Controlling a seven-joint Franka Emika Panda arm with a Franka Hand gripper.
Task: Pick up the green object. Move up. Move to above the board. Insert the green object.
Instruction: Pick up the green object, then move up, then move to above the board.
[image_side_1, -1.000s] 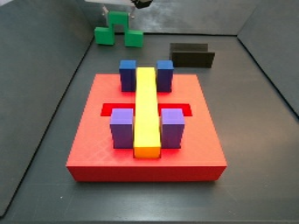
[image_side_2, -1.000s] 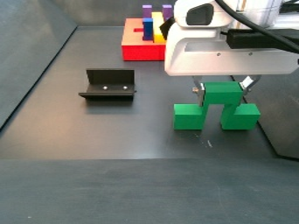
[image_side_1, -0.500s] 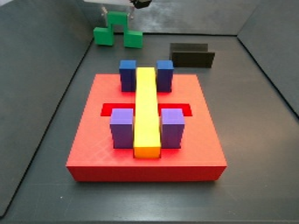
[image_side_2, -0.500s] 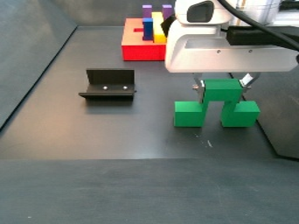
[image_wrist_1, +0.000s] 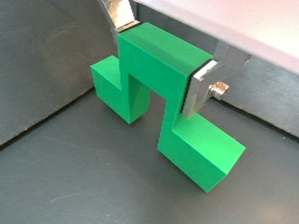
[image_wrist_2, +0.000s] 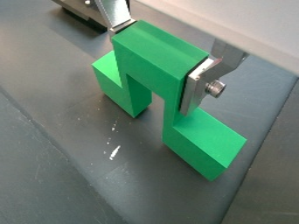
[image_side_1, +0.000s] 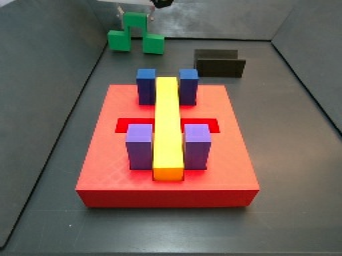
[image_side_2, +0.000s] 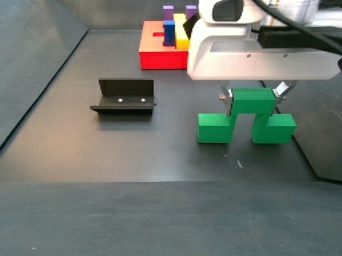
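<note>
The green object (image_wrist_1: 158, 87) is a bridge-shaped piece; it also shows in the other wrist view (image_wrist_2: 158, 83) and in both side views (image_side_1: 135, 37) (image_side_2: 249, 113). My gripper (image_wrist_1: 162, 54) (image_wrist_2: 160, 51) is shut on its raised middle cube, with a silver finger (image_wrist_1: 201, 86) flat on each side. The piece rests on the dark floor, away from the board. The board (image_side_1: 107, 160) is a red slab with a long yellow bar (image_side_1: 167, 120) and blue and purple blocks; it also shows far back in a side view (image_side_2: 158, 58). The gripper (image_side_2: 254, 92) sits under the white wrist body.
The dark L-shaped fixture (image_side_2: 123, 97) stands on the floor beside the green object, and shows behind the board in a side view (image_side_1: 219, 62). Grey walls ring the floor.
The gripper has shifted slightly with the green object in its grip; the piece sits no higher above the floor than a second ago.
</note>
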